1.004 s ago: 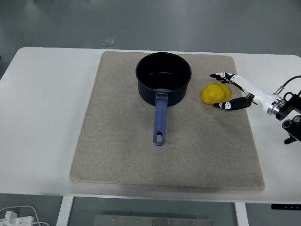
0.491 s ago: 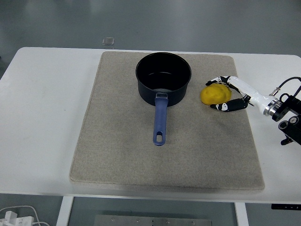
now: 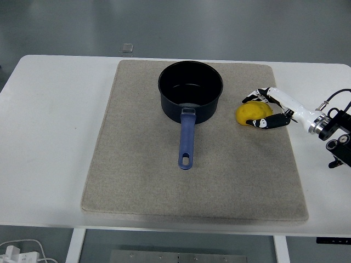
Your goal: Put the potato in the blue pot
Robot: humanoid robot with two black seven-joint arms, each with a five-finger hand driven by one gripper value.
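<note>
Reaching in from the tabletop's right edge – white-and-black right hand (image 3: 267, 108) cupped around the lumpy yellow potato (image 3: 253, 113), fingers (image 3: 255, 95) curled over it – beside the dark blue long-handled pot (image 3: 190, 91).

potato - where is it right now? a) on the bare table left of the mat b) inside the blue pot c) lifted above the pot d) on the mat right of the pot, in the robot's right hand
d: the potato sits on the mat to the right of the blue pot, with the right hand curled around it.
</note>
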